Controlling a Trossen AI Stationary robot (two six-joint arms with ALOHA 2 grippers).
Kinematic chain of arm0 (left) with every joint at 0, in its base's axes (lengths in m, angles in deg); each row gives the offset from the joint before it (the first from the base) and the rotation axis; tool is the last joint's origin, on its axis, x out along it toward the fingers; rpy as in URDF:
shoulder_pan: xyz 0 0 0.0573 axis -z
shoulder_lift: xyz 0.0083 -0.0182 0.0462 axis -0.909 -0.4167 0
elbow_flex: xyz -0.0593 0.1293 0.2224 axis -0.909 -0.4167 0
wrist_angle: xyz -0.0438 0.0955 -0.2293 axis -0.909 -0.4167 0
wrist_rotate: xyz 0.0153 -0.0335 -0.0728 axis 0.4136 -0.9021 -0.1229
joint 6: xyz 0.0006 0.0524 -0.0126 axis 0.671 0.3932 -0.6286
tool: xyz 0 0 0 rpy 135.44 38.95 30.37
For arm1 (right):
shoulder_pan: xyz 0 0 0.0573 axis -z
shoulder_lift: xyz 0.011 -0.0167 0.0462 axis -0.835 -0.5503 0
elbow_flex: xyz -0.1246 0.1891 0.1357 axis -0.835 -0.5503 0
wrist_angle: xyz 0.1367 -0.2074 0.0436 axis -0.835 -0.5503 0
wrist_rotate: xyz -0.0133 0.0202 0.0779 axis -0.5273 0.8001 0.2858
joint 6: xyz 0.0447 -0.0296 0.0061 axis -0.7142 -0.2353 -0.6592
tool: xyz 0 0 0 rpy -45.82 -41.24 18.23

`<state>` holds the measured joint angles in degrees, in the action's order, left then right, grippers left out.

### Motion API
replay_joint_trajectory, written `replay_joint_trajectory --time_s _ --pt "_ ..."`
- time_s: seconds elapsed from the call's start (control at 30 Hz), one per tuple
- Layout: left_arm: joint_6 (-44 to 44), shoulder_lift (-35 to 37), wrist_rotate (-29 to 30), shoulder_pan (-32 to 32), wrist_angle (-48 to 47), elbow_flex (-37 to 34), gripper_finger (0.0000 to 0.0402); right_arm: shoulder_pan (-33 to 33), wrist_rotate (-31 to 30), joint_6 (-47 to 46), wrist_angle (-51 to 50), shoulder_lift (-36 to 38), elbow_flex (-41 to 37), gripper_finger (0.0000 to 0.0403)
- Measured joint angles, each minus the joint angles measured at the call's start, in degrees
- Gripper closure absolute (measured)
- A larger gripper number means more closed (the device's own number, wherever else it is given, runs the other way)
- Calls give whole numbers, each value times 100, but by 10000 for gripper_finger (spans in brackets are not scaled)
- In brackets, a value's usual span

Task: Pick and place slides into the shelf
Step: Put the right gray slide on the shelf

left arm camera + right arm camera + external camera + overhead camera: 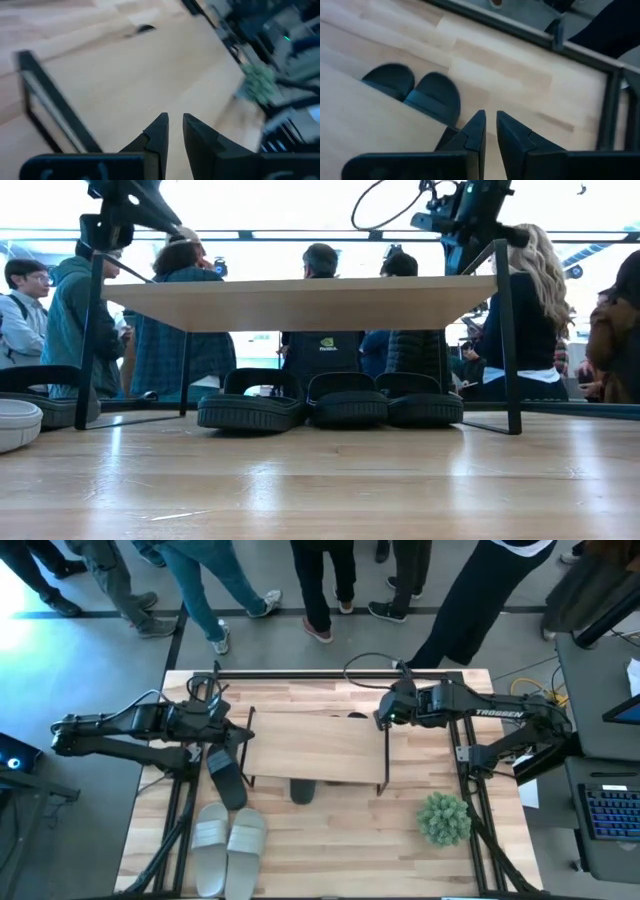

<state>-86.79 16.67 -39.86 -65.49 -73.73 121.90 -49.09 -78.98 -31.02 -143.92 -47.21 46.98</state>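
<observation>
Three black slides (pixel 330 400) are sitting side by side on the desk (pixel 320 480) under the shelf (pixel 300 300). A fourth black slide (pixel 226 780) is lying on the desk just off the shelf's left end, and the two pale slides (pixel 228 845) are resting together near the front-left of the desk. The left end effector (pixel 172 131) is hovering over the shelf's left end — fingers nearly touching, gripping nothing. The right end effector (pixel 490 129) is hanging above the shelf's right rear corner, fingers likewise almost together and empty, with two slide ends showing past the board's edge. A small plant (pixel 443 818) is standing front-right.
</observation>
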Motion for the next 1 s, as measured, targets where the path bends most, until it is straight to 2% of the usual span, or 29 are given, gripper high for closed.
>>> replay_joint_trajectory --time_s 0.17,0.3,0.4,0.47,0.57,0.63,0.7,0.9,1.0 --pt "539 -200 -124 683 32 277 366 -340 -277 187 -449 79 486 364" --pt "1246 -736 266 1584 -37 634 389 -873 -271 389 -595 102 765 362" --pt "1424 -1265 574 2389 -359 1012 399 -1410 -217 303 -767 111 916 355" --pt "1235 -1682 881 2993 -1012 1325 401 -1847 -166 94 -1013 111 989 350" --pt "540 -2388 1369 3892 -2475 1860 401 -2505 -151 -471 -1481 111 1016 340" --pt "-122 -2856 1442 4366 -3357 2221 401 -2874 -24 -872 -1765 111 1011 328" --pt "-751 -3260 1407 4736 -3843 2524 394 -3189 92 -1300 -1978 111 1008 313" --pt "-1826 -4100 987 5370 -4091 2966 329 -3792 133 -1818 -2013 106 1001 252" --pt "-2112 -4500 785 5517 -3805 3083 287 -3939 200 -1946 -2007 105 998 218"
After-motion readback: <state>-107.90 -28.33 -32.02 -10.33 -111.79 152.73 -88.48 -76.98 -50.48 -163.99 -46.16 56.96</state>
